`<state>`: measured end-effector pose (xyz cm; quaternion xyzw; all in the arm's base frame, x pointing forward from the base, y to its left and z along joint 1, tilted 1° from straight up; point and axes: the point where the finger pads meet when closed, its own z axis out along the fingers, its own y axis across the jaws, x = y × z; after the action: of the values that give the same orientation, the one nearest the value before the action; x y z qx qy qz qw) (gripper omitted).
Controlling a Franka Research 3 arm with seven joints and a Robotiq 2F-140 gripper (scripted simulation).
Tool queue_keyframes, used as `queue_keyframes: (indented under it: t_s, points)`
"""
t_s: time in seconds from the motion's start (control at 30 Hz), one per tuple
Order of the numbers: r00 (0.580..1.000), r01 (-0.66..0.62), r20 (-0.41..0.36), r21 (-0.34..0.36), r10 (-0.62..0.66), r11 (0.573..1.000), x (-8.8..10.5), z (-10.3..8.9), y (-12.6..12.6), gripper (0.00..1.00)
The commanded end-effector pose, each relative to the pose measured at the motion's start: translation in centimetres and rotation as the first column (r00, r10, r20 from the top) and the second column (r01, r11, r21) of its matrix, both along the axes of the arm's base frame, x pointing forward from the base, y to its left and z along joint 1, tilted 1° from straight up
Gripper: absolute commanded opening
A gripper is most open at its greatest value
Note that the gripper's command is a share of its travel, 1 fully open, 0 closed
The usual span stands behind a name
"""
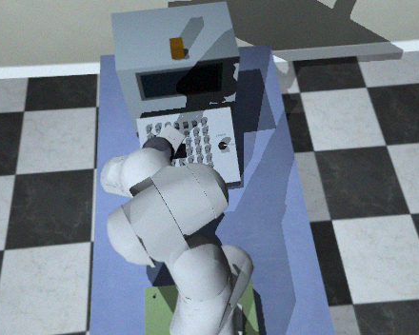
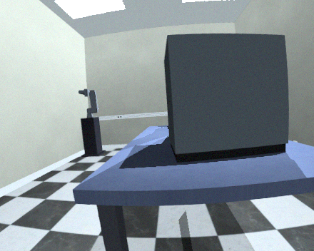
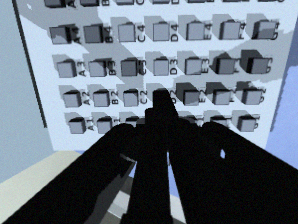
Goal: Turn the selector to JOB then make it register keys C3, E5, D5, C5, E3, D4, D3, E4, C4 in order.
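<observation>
The key panel [image 1: 230, 168] [image 3: 52, 139] has rows of grey keys. In the wrist view, my gripper [image 3: 160, 104] is shut and empty, its dark tips over the D2 key, which they mostly hide. Beyond them stand C3 [image 3: 130, 67], D3 [image 3: 160, 66] and E3 [image 3: 193, 65], then C4 [image 3: 127, 32], D4 [image 3: 161, 31] and E4 [image 3: 195, 30]. The row 5 keys are cut off at the top edge. No visible key looks lit. Whether the tips touch a key cannot be told. The black selector [image 1: 223, 146] is right of the keys; its setting is unreadable.
The machine housing [image 1: 125, 40] [image 2: 227, 93] with a dark screen [image 1: 158, 85] rises behind the panel. An orange block [image 1: 176, 49] is on its top. The arm [image 1: 177, 200] covers the panel's lower left in the top view. The machine stands on a blue table [image 1: 268, 190] [image 2: 204, 178].
</observation>
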<state>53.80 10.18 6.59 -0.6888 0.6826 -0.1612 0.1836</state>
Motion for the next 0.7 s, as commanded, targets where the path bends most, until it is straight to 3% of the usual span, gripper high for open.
queue_keyframes:
  t_s: [0.0, 0.53, 0.67]
  points:
    - [1.000, -0.002, -0.016, -0.014, 0.002, 1.000, -0.3, 0.4, 0.1, 0.10]
    - [1.000, -0.002, -0.015, -0.014, 0.002, 1.000, -0.7, 0.9, 0.0, 0.10]
    - [1.000, -0.002, -0.016, -0.014, 0.002, 1.000, -1.8, 0.3, -1.3, 0.10]
